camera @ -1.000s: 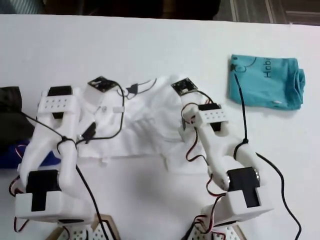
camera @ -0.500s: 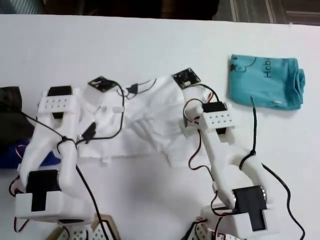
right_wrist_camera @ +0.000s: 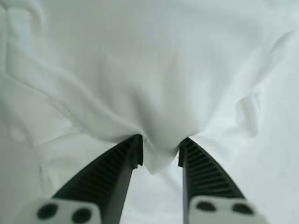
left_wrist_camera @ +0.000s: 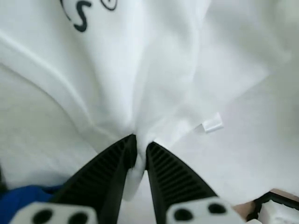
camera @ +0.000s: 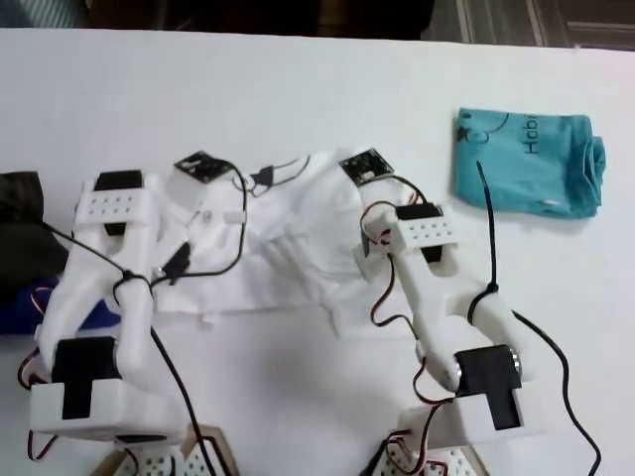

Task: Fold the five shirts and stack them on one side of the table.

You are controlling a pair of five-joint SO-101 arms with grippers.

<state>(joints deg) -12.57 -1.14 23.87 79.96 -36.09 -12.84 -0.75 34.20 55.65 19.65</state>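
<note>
White shirt (camera: pixel 298 248). Lies rumpled across the middle of the bench (camera: pixel 298 89), between the two arms, with dark printed lettering near its far edge. Gathers into ridges and creases that run toward both grips.

Left end effector (left_wrist_camera: pixel 138 151): almost closed, ribbed black fingers (left_wrist_camera: pixel 112 172) pinching a thin fold of the white cloth, with a small white tag (left_wrist_camera: pixel 212 125) just beside the pinch. Sits over the shirt's left part in the high view.

Right end effector (right_wrist_camera: pixel 159 148): fingers set a little wider, clamped on a thicker bunch of the same cloth, a tongue of fabric poking out between the tips. Sits over the shirt's right part, near its far edge.

Teal shirt (camera: pixel 526 164): folded, flat on the bench to the right of the white one and apart from it, with a black cable (camera: pixel 490 248) crossing its near-left corner.

Dark garment (camera: pixel 20 223) at the bench's left edge, beside the left arm. Blue cloth (camera: pixel 25 317) just in front of it, partly under that arm.
</note>
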